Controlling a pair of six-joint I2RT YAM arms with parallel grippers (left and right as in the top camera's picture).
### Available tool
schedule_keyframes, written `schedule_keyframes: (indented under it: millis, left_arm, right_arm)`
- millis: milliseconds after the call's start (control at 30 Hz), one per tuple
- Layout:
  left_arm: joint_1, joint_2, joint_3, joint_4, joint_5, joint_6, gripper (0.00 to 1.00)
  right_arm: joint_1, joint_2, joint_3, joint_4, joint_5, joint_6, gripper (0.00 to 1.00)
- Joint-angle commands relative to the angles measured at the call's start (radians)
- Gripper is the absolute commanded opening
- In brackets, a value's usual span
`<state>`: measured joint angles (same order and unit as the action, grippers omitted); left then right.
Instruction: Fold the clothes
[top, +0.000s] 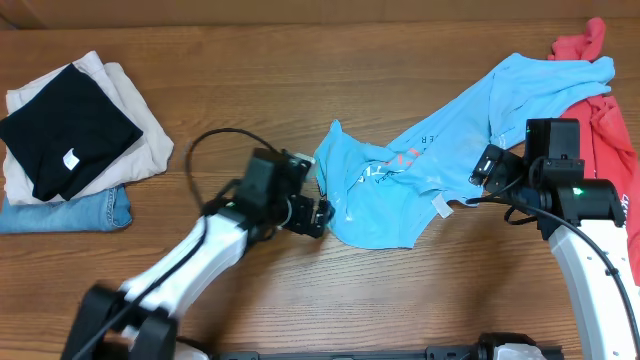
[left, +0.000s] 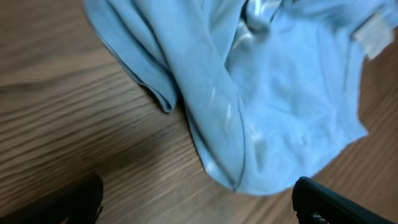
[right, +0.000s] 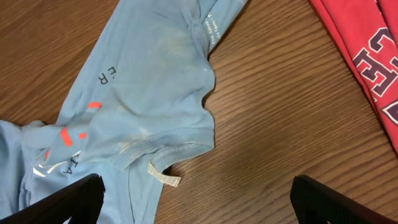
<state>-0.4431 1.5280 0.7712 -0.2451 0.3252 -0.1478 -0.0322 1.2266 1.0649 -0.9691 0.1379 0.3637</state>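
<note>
- The wooden tabletop (top: 300, 80) carries everything and shows bare under both claws.
- A blue shirt (top: 400, 190) lies crumpled and unfolded between the two claws. It runs from just ahead of the left claw, past the right claw, to the far right of the tabletop.
- A red garment (top: 605, 120) lies bunched on the right claw's outer side, partly under the blue shirt's far end.
- A folded stack (top: 70, 130), black on beige on denim, sits well away on the left claw's outer side.
- The left claw (top: 320, 215) is spread wide and holds nothing. Its dark fingers (left: 74, 199) sit at either lower corner of the wrist view, with the shirt's rounded edge just ahead of them. Whether it touches the cloth cannot be told.
- The right claw (top: 487, 163) is likewise spread wide and empty, its fingers (right: 336, 199) well above the collar end.
- A small white label (right: 165, 176) pokes out at the collar, just ahead of the right claw.
</note>
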Motion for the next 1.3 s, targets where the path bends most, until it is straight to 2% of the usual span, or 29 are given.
schedule_keyframes:
  millis: [0, 167, 233, 367, 433, 467, 533, 633, 700, 767, 833, 967, 1067, 1267]
  left_arm:
    - [-0.026, 0.121, 0.082, 0.021, -0.017, -0.013, 1.00]
    - [-0.041, 0.249, 0.186, -0.010, -0.019, -0.009, 1.00]
    - [-0.041, 0.276, 0.222, -0.020, -0.021, -0.010, 0.96]
    - [-0.041, 0.304, 0.247, -0.018, -0.021, -0.010, 0.47]
    - [-0.041, 0.304, 0.247, -0.018, -0.021, -0.010, 0.27]
    - [-0.041, 0.304, 0.247, -0.018, -0.021, -0.010, 0.22]
    - [-0.041, 0.304, 0.247, -0.018, -0.021, -0.010, 0.23]
    - [-0.042, 0.304, 0.247, -0.019, -0.021, -0.010, 0.50]
    - [-0.042, 0.304, 0.247, -0.019, -0.018, -0.010, 0.49]
    - [-0.043, 0.305, 0.247, -0.018, -0.018, -0.010, 0.53]
    - [-0.043, 0.306, 0.247, -0.018, -0.018, -0.010, 0.48]
    - [-0.045, 0.318, 0.247, -0.011, -0.013, -0.010, 0.31]
    - [-0.046, 0.319, 0.247, -0.006, -0.011, -0.010, 0.26]
    - [-0.049, 0.319, 0.247, -0.005, -0.011, -0.010, 0.04]
  right_arm:
    - [-0.003, -0.011, 0.017, 0.002, -0.004, 0.007, 1.00]
    - [-0.003, -0.011, 0.017, 0.001, -0.004, 0.007, 1.00]
    - [-0.003, -0.011, 0.017, 0.001, -0.004, 0.007, 1.00]
    - [-0.003, -0.011, 0.017, 0.001, -0.004, 0.007, 1.00]
    - [-0.003, -0.011, 0.017, 0.001, -0.004, 0.007, 1.00]
    - [-0.003, -0.011, 0.017, 0.002, -0.004, 0.007, 1.00]
    - [-0.003, -0.011, 0.017, 0.002, -0.004, 0.007, 1.00]
    - [-0.003, -0.011, 0.017, 0.001, -0.004, 0.007, 1.00]
    - [-0.003, -0.011, 0.017, 0.001, -0.004, 0.007, 1.00]
    - [-0.003, -0.011, 0.017, 0.001, -0.004, 0.007, 1.00]
    - [-0.003, -0.011, 0.017, 0.002, -0.004, 0.007, 1.00]
    - [-0.003, -0.011, 0.017, 0.002, -0.004, 0.007, 1.00]
    - [-0.003, -0.011, 0.017, 0.002, -0.004, 0.007, 1.00]
    - [-0.003, -0.011, 0.017, 0.001, -0.004, 0.007, 1.00]
